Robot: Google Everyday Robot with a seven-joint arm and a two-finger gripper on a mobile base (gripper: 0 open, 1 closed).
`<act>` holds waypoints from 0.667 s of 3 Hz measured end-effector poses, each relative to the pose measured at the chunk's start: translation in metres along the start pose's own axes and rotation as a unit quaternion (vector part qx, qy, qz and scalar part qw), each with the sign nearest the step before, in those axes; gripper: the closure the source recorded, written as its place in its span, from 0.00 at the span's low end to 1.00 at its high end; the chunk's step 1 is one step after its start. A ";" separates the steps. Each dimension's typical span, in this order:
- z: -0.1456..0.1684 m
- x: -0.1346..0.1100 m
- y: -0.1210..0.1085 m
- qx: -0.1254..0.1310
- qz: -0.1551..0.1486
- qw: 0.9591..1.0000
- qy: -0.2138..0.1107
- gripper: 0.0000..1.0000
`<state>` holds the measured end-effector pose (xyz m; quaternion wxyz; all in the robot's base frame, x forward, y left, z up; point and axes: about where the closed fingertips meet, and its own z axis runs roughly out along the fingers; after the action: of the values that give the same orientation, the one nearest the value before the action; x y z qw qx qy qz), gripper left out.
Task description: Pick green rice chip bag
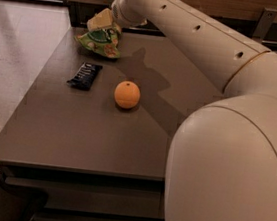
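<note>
The gripper [102,21] sits on top of the green bag [100,41] at the table's [74,140] far left corner, whether it grips I cannot tell, with the wrapper [84,75] and orange [127,94] nearer the middle

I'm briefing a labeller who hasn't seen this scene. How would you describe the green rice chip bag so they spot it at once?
Start at the dark table, then look to its far-left corner, where the robot's hand is at the top of the green rice chip bag. The bag is crinkly and light green, unlike the round orange and the flat dark wrapper nearer the camera.
</note>
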<state>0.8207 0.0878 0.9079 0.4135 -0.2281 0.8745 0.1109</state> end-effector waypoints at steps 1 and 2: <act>0.035 -0.003 -0.002 -0.005 0.026 1.000 0.010 0.00; 0.061 -0.001 0.001 0.006 0.039 0.999 0.032 0.00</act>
<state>0.8625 0.1122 0.8702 0.3820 -0.1945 0.8962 0.1145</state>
